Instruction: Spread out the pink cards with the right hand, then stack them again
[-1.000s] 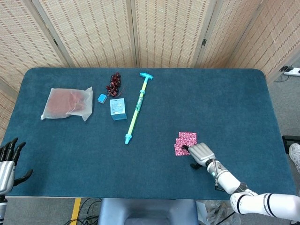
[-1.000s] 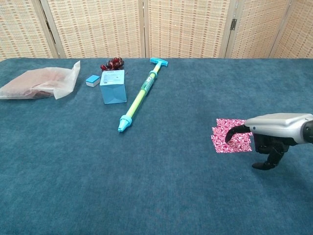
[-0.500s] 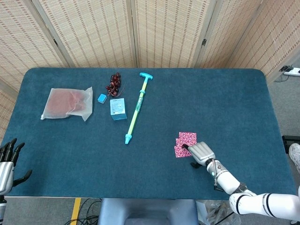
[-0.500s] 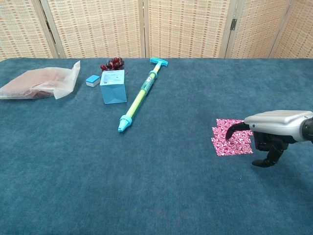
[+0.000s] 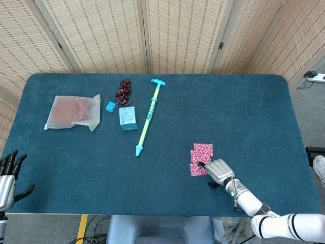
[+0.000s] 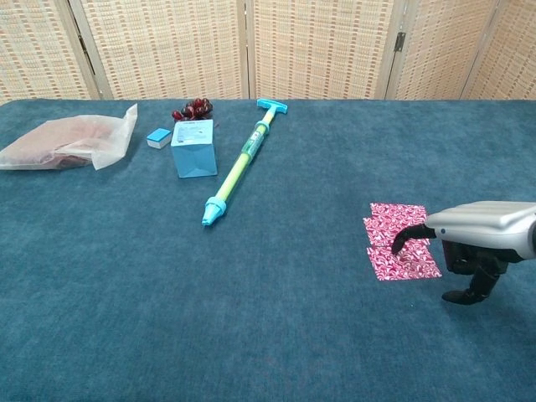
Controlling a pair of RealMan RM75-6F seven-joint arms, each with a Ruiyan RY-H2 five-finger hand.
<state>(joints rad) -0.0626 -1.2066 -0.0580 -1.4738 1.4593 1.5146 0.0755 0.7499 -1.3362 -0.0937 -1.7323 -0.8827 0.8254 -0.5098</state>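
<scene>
The cards (image 5: pixel 201 158) (image 6: pixel 400 243) lie fanned and overlapping on the table (image 5: pixel 244 107) (image 6: pixel 335 335), well right of the pump's (image 5: pixel 146 118) (image 6: pixel 241 162) nozzle end. The right hand (image 5: pixel 218 170) (image 6: pixel 479 239) sits just beside them, one dark fingertip (image 6: pixel 398 244) pressing the nearest card (remaining fingers curled under, holding nothing). The left hand (image 5: pixel 9 178) hangs spread at the table's corner, far from the cards.

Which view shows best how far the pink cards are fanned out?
The head view: looking down, it shows the pink cards as overlapping squares, with the right hand touching the near one. The chest view shows the same cards flattened by a low angle, overlaps harder to read.
</scene>
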